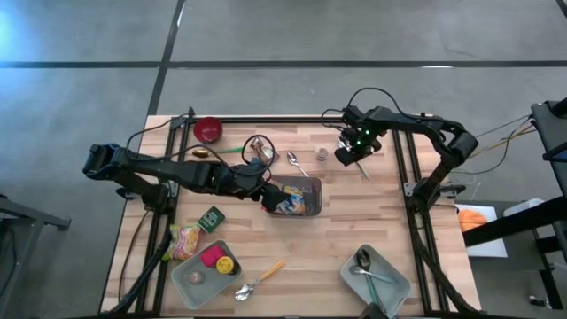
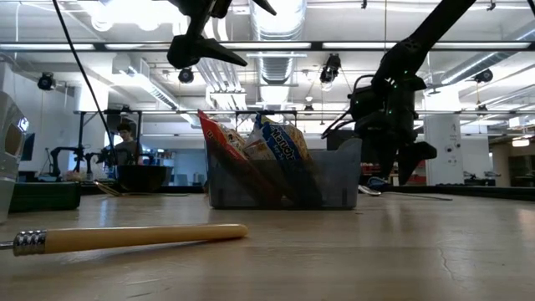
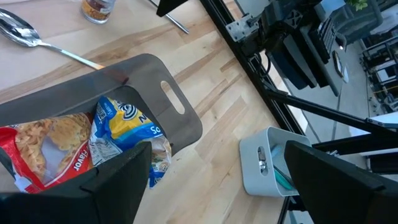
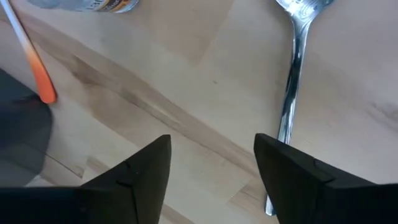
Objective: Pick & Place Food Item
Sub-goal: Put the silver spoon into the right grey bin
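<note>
Left gripper (image 1: 266, 197) wide open, empty, over the bin (image 1: 312, 183) at centre, snack bags (image 1: 291, 203) inside. Right gripper (image 1: 348, 156) at 1 o'clock, partly open, empty, above a spoon (image 4: 292, 93).

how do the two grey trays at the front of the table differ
The left tray holds small food items, pink, yellow and pale; the right tray holds a metal spoon and a teal-handled utensil. The left tray lies beside a snack packet; the right tray sits alone. Both are grey, rectangular and angled.
</note>
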